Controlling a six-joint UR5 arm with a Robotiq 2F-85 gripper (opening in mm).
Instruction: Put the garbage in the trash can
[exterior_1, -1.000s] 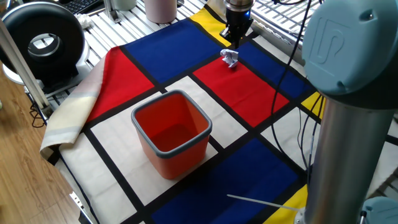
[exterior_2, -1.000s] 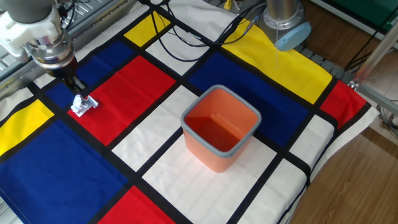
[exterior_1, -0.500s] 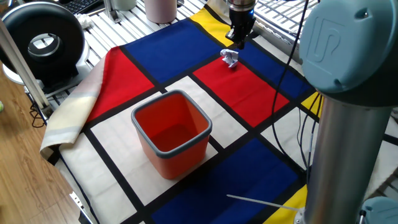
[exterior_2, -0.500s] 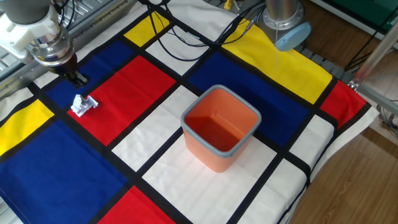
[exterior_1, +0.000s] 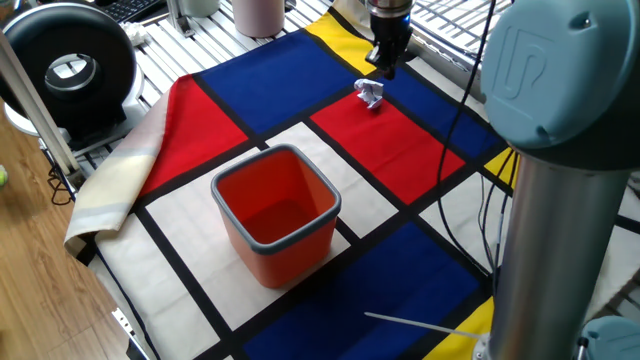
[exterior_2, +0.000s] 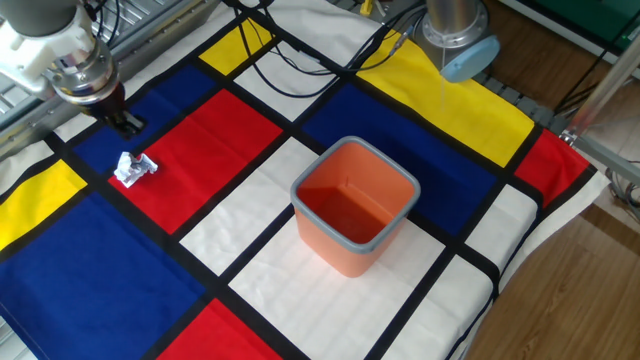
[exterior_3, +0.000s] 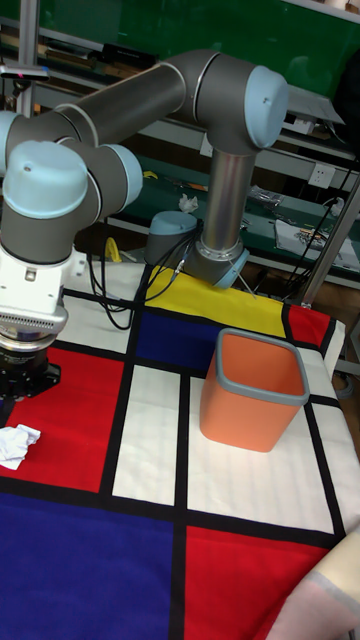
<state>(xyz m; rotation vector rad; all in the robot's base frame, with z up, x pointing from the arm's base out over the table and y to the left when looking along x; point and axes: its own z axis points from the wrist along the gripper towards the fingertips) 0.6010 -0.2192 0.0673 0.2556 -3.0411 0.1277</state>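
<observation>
while the garbage (exterior_1: 371, 94) lies crumpled on a red square of the checked cloth (exterior_1: 420, 260) covering the tabletop, well apart from the trash can (exterior_1: 276, 212), the end effector (exterior_1: 388, 66) hangs just above and beside the wad without touching it. its fingers look close together with nothing between them, though i cannot tell for certain. the trash can stands upright on a white square, its inside bare.

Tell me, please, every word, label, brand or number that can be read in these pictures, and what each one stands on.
No readable words or numbers.
A raised "UR"-style logo shows on the blue joint cap of the arm, too stylised to read with certainty.
The trash can, the garbage and the colour-block cloth carry no text.
</observation>
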